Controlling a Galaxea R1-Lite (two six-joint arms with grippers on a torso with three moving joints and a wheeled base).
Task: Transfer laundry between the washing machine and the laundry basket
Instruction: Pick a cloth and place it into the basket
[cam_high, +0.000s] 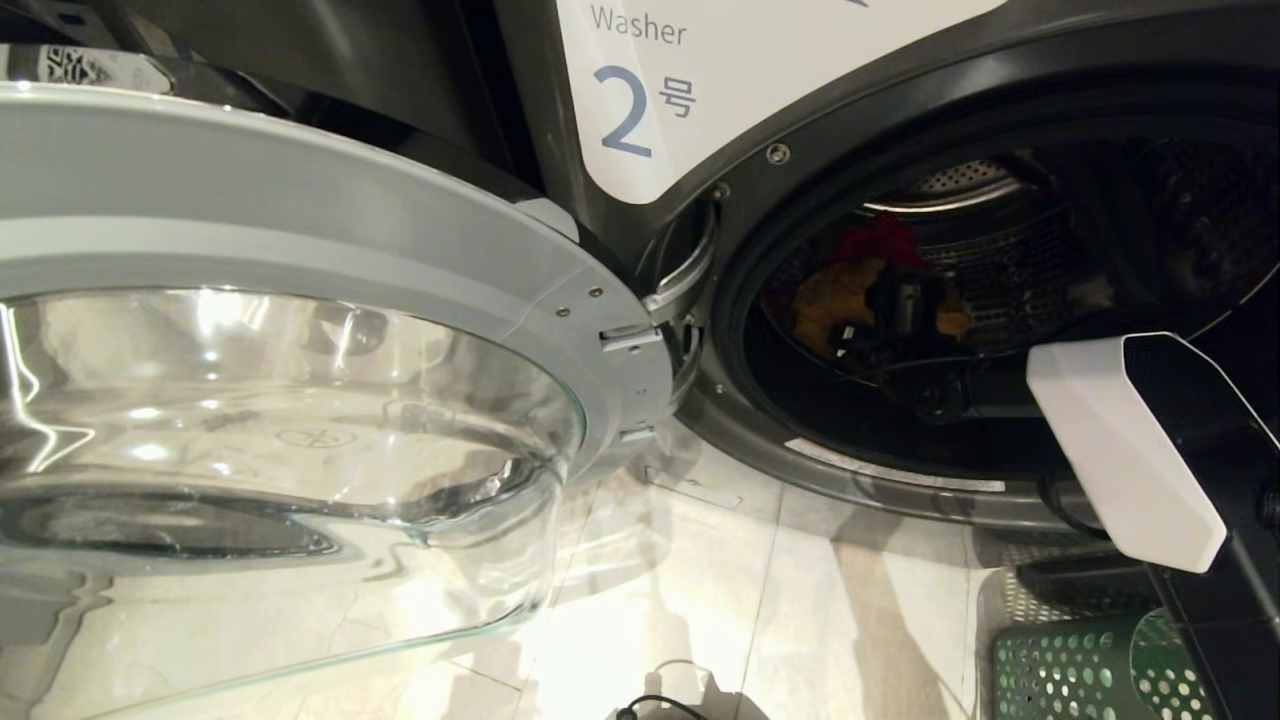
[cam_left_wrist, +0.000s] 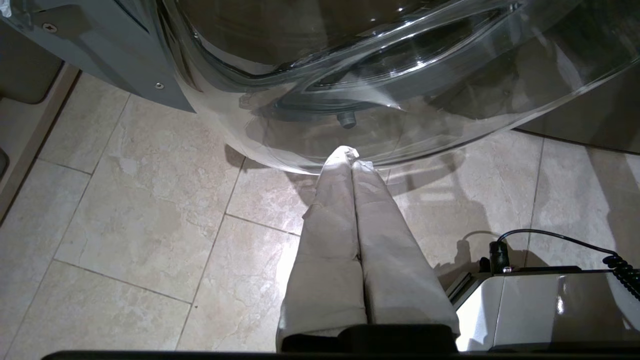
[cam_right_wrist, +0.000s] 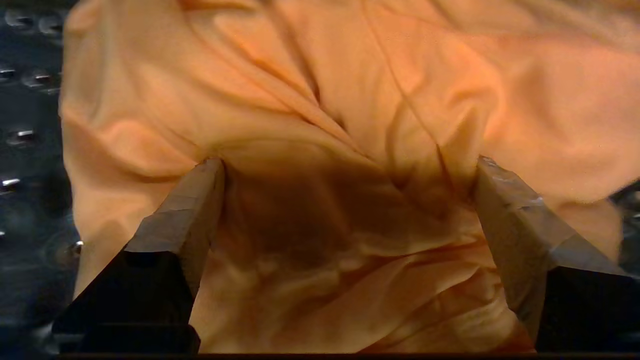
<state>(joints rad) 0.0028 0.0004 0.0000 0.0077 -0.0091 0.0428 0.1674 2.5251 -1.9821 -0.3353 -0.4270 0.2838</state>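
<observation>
While spread wide, right claw presses yellow-orange garment.

Warm indoor light glares off the pale floor tiles and streaks the glass door, which warps what lies behind it. The drum sits dim and shadowy. Close in, the yellow-orange garment is soft, darkened between the tool's fingers.

The round mouth of the washing machine is being left wide open, but much of it is being filled by the right arm. The open glass door is blocking the left side. Between door and machine, bare floor is being left free.
</observation>
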